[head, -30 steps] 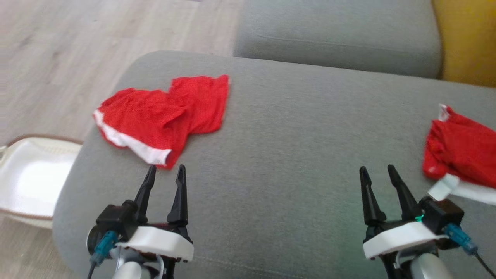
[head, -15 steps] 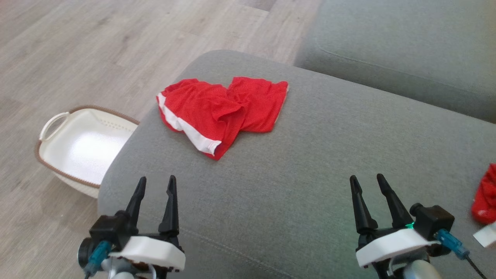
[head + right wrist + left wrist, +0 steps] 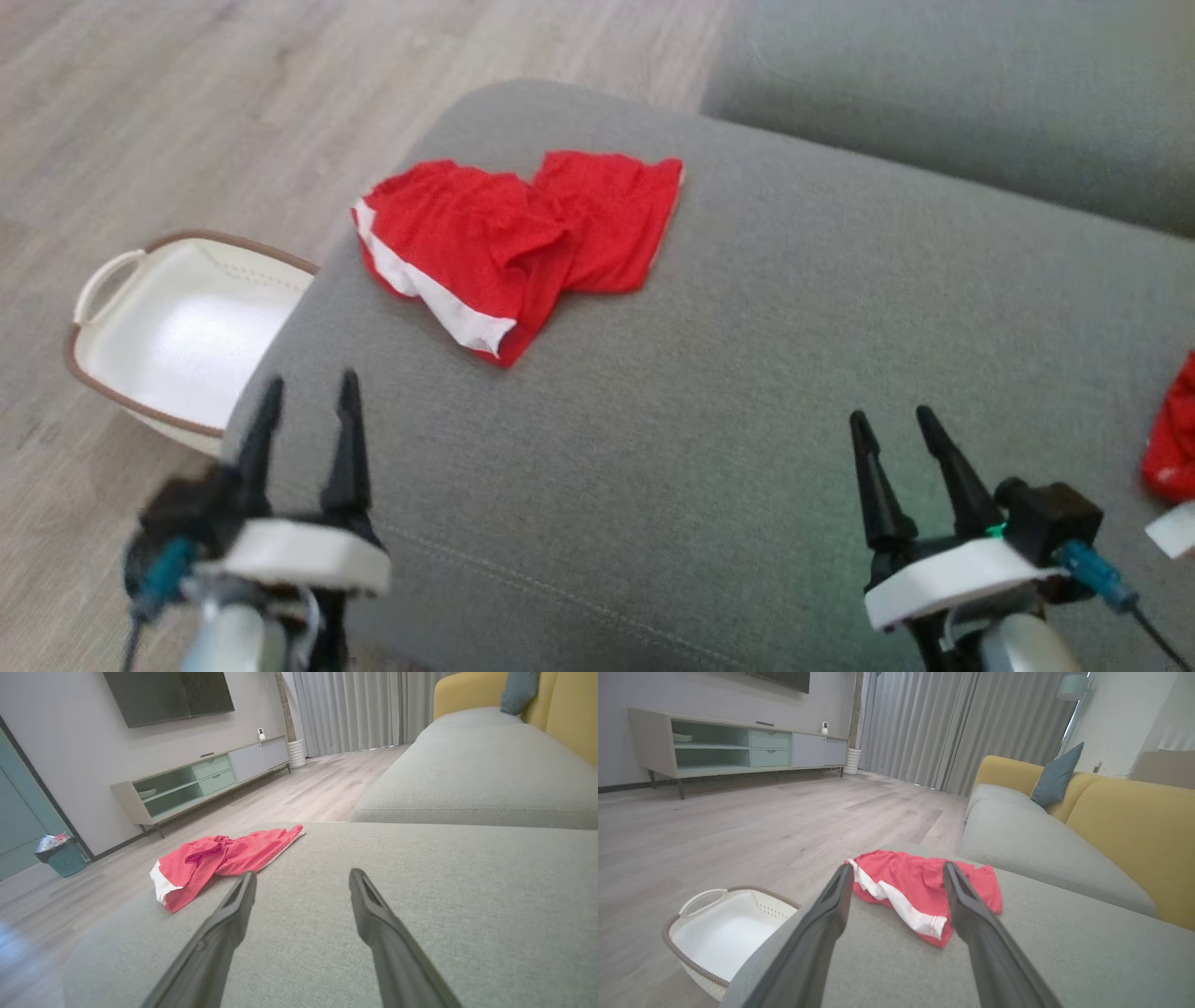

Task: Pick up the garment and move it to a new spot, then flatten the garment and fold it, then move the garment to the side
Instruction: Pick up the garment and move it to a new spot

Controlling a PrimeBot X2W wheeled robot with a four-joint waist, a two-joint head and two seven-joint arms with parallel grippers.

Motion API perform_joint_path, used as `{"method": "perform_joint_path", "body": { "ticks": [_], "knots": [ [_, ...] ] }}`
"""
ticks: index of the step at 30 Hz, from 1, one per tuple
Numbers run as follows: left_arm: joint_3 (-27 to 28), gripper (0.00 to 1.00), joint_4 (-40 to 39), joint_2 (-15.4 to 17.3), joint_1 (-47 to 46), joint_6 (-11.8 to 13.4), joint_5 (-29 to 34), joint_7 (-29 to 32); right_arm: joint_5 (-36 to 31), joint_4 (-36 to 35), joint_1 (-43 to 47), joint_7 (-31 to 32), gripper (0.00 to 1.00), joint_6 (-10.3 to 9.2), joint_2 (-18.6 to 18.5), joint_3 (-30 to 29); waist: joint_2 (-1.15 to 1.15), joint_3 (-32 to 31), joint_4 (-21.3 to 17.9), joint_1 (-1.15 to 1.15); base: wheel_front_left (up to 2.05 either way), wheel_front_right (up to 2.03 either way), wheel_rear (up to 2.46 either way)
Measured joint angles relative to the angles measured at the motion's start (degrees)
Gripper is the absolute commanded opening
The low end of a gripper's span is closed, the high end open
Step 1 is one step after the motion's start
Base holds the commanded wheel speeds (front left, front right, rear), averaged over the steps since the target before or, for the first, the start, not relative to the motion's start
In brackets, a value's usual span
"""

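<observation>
Left gripper (image 3: 312, 383) and right gripper (image 3: 889, 415) hung open and empty over the grey cushion (image 3: 747, 392), apart from the red garment (image 3: 523, 233).
Head view: the left gripper was blurred at the cushion's near left corner, a white basket (image 3: 233, 245) on the floor was partly hidden behind that corner, and a second red cloth (image 3: 1172, 448) was cut off by the right edge; the garment lay rumpled near the cushion's far left end. Left wrist view: spread fingers (image 3: 829, 914) framed the garment (image 3: 920, 882), touching nothing. Right wrist view: parted fingers (image 3: 376, 926) pointed along bare cushion, the garment (image 3: 224, 856) off to the left.
</observation>
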Motion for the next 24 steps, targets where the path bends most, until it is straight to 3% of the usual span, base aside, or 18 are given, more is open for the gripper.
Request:
{"method": "perform_joint_path", "body": {
  "ticks": [7, 16, 20, 24],
  "knots": [
    [3.16, 1.0, 6.04, 5.88, -13.61, -3.34, 0.0, 1.09, -3.18, -3.6, -3.78, 2.27, 1.0, 0.0, -0.01, -1.88, 0.0, 5.22, -3.6, 0.0, 0.0, 0.0, 0.0],
    [2.49, 1.0, 22.57, 12.03, -34.82, -7.66, -1.74, 12.22, -5.92, -9.65, -7.28, 4.64, 1.0, 0.0, -0.04, -3.02, 0.0, 13.84, -8.76, 0.0, 0.0, 0.0, 0.0],
    [0.2, 1.0, 32.26, 13.94, -42.33, -8.61, -2.98, 16.67, -6.68, -12.56, -9.62, 5.59, 1.0, 0.0, -0.08, -3.02, 0.0, 17.52, -10.98, 0.01, 0.0, 0.0, 0.0],
    [-7.46, 1.0, 41.67, 14.35, -49.06, -8.67, -8.13, 23.68, -7.08, -16.79, -11.04, 6.88, 1.0, 0.0, -0.12, -2.8, 0.0, 22.17, -13.67, 0.02, 0.0, 0.0, 0.0]
  ]
}}
